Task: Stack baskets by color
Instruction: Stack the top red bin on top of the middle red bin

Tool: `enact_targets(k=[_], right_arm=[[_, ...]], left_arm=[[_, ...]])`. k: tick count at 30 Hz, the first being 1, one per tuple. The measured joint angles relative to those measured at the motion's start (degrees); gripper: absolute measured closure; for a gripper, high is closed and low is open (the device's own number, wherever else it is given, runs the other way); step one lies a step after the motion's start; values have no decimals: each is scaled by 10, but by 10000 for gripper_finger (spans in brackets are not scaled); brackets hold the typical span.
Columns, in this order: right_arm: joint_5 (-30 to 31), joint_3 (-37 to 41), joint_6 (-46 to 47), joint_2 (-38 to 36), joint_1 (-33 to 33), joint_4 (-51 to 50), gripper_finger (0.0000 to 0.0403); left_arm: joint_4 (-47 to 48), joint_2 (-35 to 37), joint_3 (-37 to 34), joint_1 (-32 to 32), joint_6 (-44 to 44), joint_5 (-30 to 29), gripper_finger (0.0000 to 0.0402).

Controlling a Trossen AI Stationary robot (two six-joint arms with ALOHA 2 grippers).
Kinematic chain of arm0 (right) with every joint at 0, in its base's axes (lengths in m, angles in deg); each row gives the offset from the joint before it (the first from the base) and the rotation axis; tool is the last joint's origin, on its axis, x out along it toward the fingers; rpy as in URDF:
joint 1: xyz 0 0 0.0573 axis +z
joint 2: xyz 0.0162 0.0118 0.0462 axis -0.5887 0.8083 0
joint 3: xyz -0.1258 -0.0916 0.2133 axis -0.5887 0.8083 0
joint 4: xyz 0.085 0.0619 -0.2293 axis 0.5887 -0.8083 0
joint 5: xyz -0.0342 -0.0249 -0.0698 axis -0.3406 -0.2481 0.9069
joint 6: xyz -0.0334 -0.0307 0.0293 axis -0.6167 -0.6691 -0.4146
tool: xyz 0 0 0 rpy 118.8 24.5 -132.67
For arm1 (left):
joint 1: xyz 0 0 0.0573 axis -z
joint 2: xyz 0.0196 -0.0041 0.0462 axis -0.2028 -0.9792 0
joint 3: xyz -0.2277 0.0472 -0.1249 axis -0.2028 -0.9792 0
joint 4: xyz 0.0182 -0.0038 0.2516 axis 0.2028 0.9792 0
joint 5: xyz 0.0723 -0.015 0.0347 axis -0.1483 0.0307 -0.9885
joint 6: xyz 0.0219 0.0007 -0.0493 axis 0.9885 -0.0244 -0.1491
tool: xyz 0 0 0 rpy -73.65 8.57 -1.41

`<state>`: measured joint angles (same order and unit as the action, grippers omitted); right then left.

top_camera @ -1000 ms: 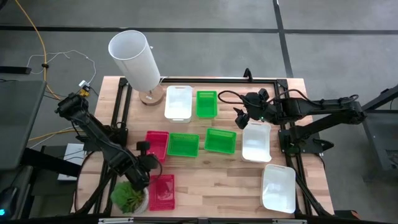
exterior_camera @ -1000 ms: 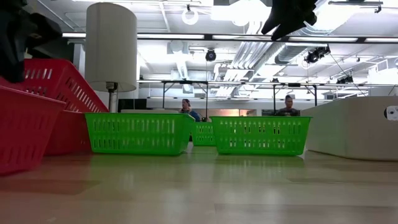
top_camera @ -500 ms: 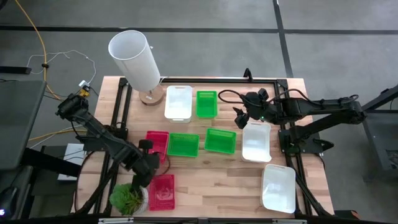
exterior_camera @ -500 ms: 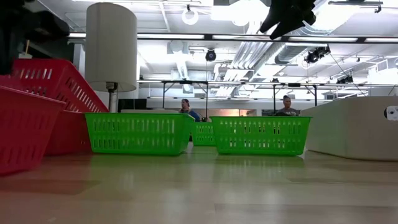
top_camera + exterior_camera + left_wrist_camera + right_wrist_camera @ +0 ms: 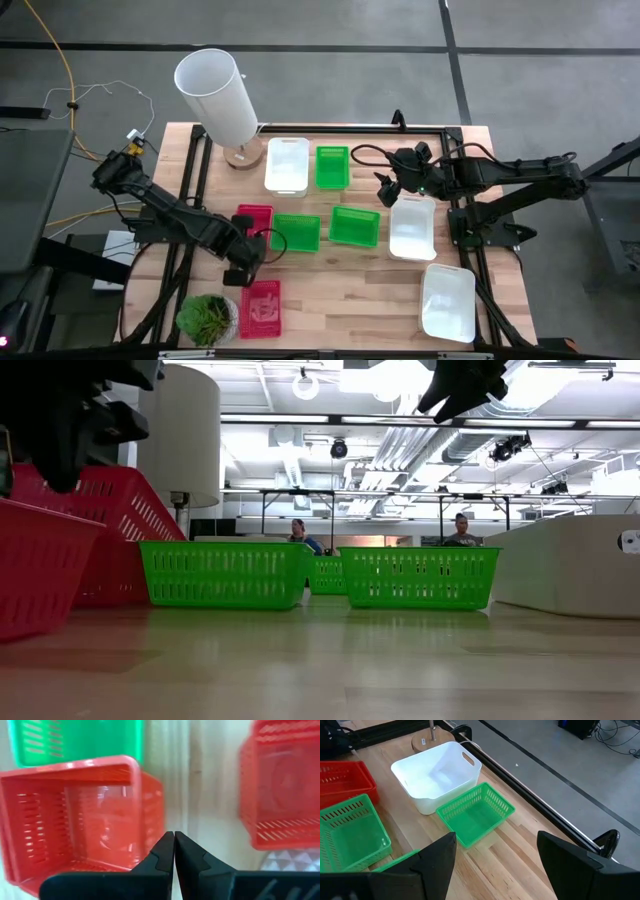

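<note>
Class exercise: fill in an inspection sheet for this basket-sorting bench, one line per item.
Surface: wooden table.
Job's things: red baskets, green baskets, white baskets, scattered, not yet sorted.
Clutter: white cylinder; potted plant.
Grippers: left gripper shut, empty, between two red baskets; right gripper open, empty.
Cables: yellow cable on floor.
Surroundings: two people far behind.

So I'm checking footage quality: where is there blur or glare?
Left wrist view: the red baskets look soft and smeared, the shut left gripper sharper. Low view: bright ceiling lights, the left arm a black silhouette. High view: even light, no glare.
</note>
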<state>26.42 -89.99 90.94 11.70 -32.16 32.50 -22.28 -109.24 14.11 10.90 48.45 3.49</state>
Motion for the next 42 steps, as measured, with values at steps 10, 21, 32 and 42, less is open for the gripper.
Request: enact_targets(k=[10, 21, 32, 42], right_arm=[[0, 0, 0, 0, 0, 4, 138], [0, 0, 0, 0, 0, 4, 138], [0, 0, 0, 0, 0, 4, 138], [0, 0, 2, 0, 0, 4, 138]], left_arm=[[16, 5, 49, 48, 0, -44, 401], [44, 5, 51, 30, 4, -72, 332], [84, 6, 44, -3, 0, -63, 256], [78, 6, 28, -37, 24, -27, 285]])
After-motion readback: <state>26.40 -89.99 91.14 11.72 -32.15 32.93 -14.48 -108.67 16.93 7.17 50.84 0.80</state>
